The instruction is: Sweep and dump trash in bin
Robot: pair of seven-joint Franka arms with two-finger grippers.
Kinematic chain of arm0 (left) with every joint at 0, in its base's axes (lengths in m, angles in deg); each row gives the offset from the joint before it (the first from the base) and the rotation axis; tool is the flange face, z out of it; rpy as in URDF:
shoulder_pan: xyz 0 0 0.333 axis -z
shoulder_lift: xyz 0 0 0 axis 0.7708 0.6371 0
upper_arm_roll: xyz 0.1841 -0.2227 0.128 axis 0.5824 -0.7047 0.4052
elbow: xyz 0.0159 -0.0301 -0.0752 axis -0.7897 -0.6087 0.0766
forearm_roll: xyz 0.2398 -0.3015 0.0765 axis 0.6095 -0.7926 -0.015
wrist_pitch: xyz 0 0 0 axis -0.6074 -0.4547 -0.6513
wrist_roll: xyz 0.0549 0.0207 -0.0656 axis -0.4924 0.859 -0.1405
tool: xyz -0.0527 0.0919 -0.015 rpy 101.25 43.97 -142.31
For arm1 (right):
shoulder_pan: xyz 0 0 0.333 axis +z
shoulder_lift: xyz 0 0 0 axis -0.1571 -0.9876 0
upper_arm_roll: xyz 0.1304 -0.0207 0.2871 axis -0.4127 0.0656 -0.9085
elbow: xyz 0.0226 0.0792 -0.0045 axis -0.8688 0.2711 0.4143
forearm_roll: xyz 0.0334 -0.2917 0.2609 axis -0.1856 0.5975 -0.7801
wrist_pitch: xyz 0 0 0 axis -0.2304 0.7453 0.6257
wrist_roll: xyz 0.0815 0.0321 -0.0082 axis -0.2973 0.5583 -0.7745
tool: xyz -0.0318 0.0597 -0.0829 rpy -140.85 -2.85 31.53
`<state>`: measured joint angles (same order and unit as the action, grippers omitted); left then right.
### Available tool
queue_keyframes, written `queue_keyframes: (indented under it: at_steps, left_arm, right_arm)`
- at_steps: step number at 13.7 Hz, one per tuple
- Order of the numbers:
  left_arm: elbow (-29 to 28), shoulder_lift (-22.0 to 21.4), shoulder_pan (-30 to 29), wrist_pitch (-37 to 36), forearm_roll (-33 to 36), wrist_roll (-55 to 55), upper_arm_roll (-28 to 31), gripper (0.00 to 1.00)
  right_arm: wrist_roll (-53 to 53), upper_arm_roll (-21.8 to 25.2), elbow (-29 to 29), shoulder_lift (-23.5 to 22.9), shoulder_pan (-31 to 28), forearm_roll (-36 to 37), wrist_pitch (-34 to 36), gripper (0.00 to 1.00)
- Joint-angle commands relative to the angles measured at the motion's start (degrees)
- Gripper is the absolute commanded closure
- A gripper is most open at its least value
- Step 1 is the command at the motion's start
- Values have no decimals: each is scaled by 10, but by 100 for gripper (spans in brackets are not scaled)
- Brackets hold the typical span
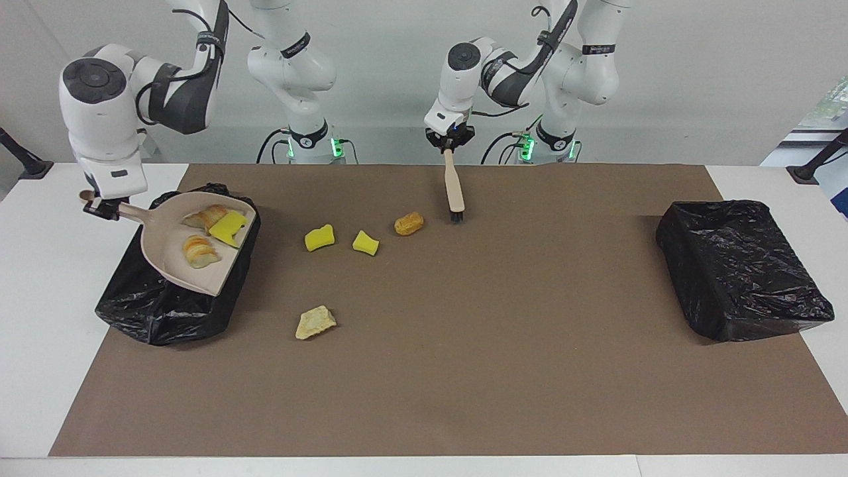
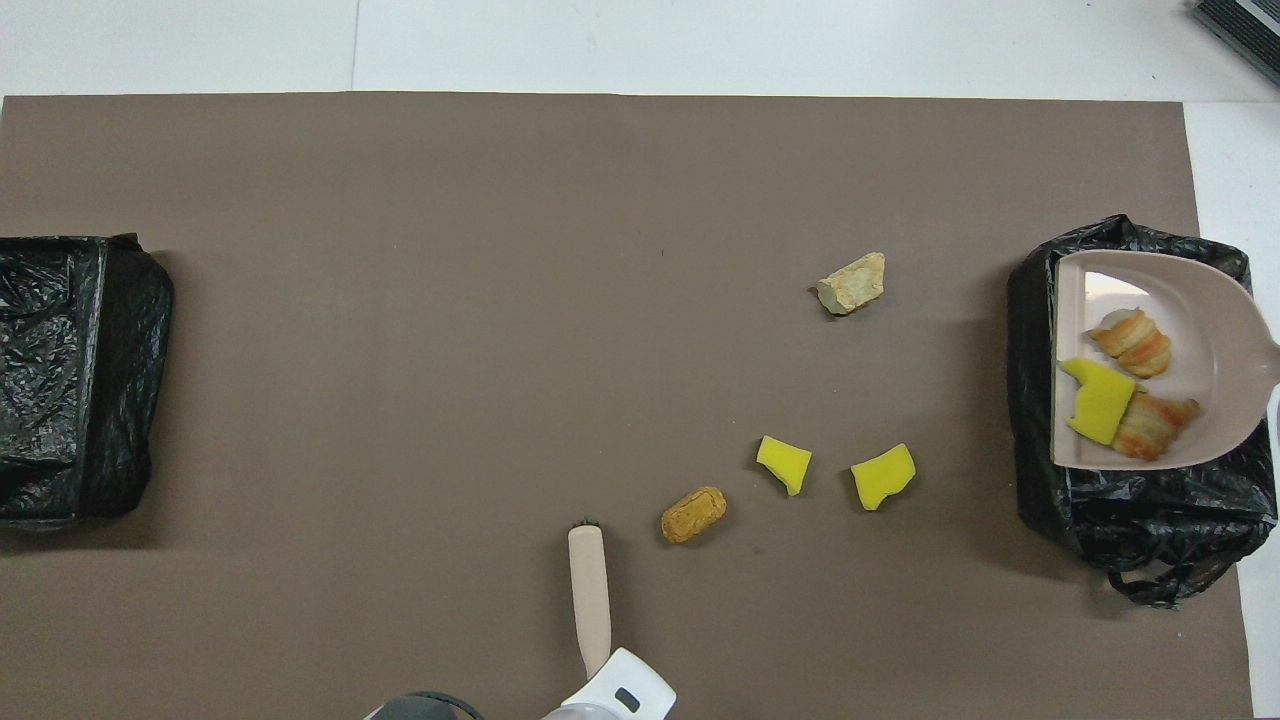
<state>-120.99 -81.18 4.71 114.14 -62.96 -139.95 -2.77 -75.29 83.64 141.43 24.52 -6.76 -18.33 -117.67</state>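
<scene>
My right gripper [image 1: 99,207] is shut on the handle of the beige dustpan [image 1: 165,228], which it holds tilted over the black-lined bin [image 1: 159,311] at the right arm's end of the table. In the pan [image 2: 1210,310] lie two bread-like pieces [image 2: 1135,342] and a yellow sponge chunk [image 2: 1098,400]. More trash lies on the mat: two yellow chunks [image 1: 319,237] [image 1: 365,243], an orange-brown piece [image 1: 409,223] and a pale beige lump [image 1: 315,322]. My left gripper [image 1: 449,144] is shut on the beige brush [image 1: 454,189], whose bristles hang beside the orange-brown piece.
A second black-lined bin [image 1: 742,268] stands at the left arm's end of the table. A brown mat [image 1: 503,371] covers most of the white table.
</scene>
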Motion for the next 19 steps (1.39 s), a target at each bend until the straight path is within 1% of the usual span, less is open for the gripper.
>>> queue_keyframes:
  at_steps: [1,3,4,5,6,7,8,9,10,11,12,14,15,17,19]
  left_arm:
    - [-15,9,16,36,-12,1,7,100]
    - [-15,10,18,36,-13,26,8,100]
    - [-13,14,17,35,-12,31,8,97]
    - [-11,15,14,32,-13,33,8,89]
    - [-10,16,13,27,-12,38,9,70]
    - [-7,18,10,23,-12,49,10,55]
    - [-2,18,2,16,-12,60,12,39]
    - [9,19,-16,10,-12,72,12,11]
    - [19,19,-29,0,-8,90,12,0]
    - [35,18,-45,-16,-4,98,14,0]
    - [54,15,-77,-38,-3,107,14,0]
    - [99,11,-140,-102,32,171,15,0]
    - [126,10,-182,-116,52,187,15,0]
    - [182,8,-267,-147,96,254,15,0]
    - [235,14,-351,-182,115,340,15,0]
  right_arm:
    - [-24,-7,18,19,-22,76,-22,100]
    - [-18,-7,19,19,-22,113,-24,100]
    - [-4,-7,19,19,-22,151,-24,100]
    - [18,-7,19,20,-17,182,-21,100]
    - [45,-7,25,26,-13,198,-15,100]
    - [73,-7,37,34,-6,224,-10,100]
    - [111,-8,47,40,15,265,3,100]
    - [146,-8,59,45,23,297,14,100]
    - [171,-9,75,52,24,313,15,100]
    - [189,-9,89,60,30,326,15,100]
    - [200,-9,93,63,41,333,17,100]
    - [199,-9,91,63,42,340,31,100]
    - [196,-10,87,65,41,338,32,100]
    - [179,-11,74,72,38,308,33,100]
    - [142,-11,51,73,41,227,34,100]
